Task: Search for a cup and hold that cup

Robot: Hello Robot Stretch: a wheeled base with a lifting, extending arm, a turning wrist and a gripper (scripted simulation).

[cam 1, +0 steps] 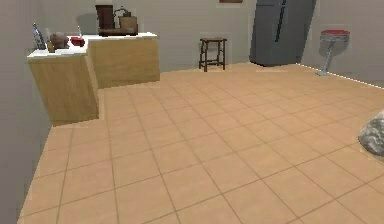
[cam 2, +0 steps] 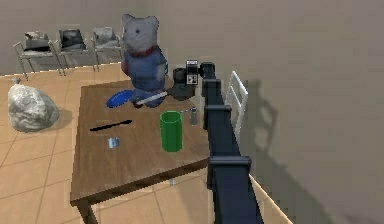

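Note:
A green cup (cam 2: 172,131) stands upright on a wooden table (cam 2: 140,160), near the table's right side. My arm (cam 2: 225,150) rises as a dark bar just right of the cup, and its two white marker squares sit at the table's far end. The gripper (cam 2: 168,93) lies left of those squares, low over the tabletop, beyond the cup. A blue object (cam 2: 121,98) and a grey-blue bear figure (cam 2: 143,52) stand close by it, so I cannot tell whether it holds anything.
On the table lie a dark pen (cam 2: 110,125) and a small grey item (cam 2: 113,142). A white chair (cam 2: 237,95) stands right of the arm; a grey lumpy sack (cam 2: 30,108) and several chairs (cam 2: 70,40) are at left. Ahead are a counter (cam 1: 70,75), stool (cam 1: 212,52) and fridge (cam 1: 280,30).

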